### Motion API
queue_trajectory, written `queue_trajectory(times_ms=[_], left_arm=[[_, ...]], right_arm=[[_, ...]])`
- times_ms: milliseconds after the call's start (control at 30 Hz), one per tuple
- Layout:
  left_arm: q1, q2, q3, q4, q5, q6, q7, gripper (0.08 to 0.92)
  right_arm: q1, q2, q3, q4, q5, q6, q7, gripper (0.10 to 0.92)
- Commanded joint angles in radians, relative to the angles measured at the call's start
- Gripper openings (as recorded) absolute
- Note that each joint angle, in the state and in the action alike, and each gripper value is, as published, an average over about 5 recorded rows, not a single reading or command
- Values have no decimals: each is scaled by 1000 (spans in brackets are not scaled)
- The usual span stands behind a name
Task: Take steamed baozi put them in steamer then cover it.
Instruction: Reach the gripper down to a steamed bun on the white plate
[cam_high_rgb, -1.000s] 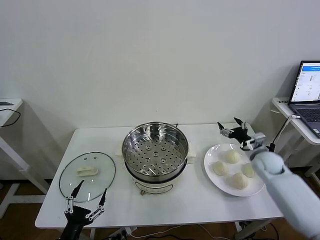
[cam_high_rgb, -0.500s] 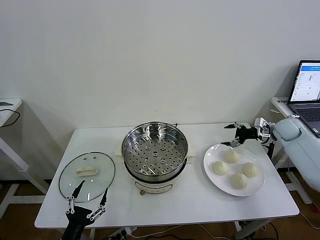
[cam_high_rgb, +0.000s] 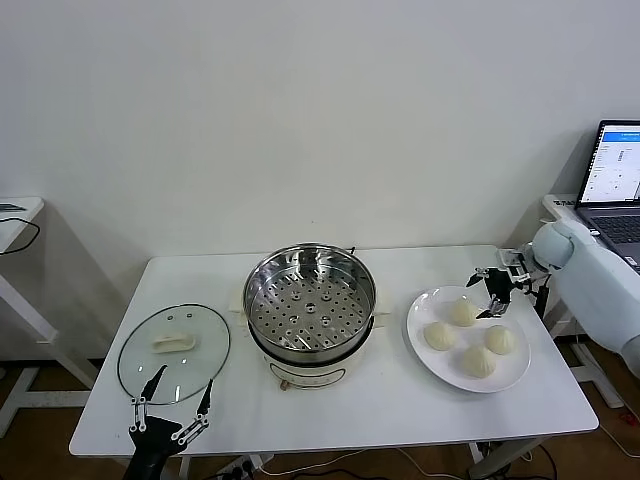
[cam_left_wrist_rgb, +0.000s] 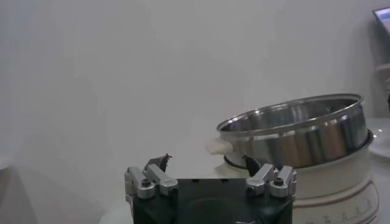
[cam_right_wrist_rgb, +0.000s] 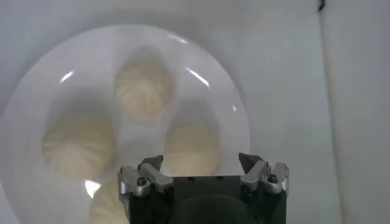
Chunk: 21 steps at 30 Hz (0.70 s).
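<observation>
Four steamed baozi (cam_high_rgb: 464, 313) on white plate (cam_high_rgb: 420, 320), right part of tabletop (cam_high_rgb: 400, 400). Steamer (cam_high_rgb: 311, 300) mid-tabletop, uncovered, perforated tray bare. Cover (cam_high_rgb: 174, 352) flat near left front corner. Right gripper (cam_high_rgb: 493, 290) released, jaws wide — above plate's far edge. Left gripper (cam_high_rgb: 170, 408) spread at front edge, just beside cover. Laptop (cam_high_rgb: 617, 180) on side stand. Right wrist view: pleats on baozi.

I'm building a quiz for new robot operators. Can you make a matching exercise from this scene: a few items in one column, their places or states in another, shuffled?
Column one:
1. glass lid
2. steamer
3. baozi
4. right claw

Column two:
A. on the white plate
B. open, above the plate's far edge
C. flat on the table, left of the steamer
D. table centre, uncovered, tray empty

Pairs: 1-C, 2-D, 3-A, 4-B
</observation>
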Motion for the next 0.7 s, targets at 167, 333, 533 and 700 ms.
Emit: queue_trajectory(times_ms=[167,333,533,700], left_arm=[[1,-1,-3,10,-1,-1,-5,823],[0,0,-5,13,-1,-2,-7,823],[0,-1,-7,13,-2,-4,-9,823],[1,-4,-8,13,-2,-7,-11,823]], right_arm=[[14,97,-30,-113,-115,36,21,823],[8,113,-24,-130,-122,36,38,823],[7,122,-22,-138,-126,35,44,815],[7,125,-20,-139,-126,29,44,746]])
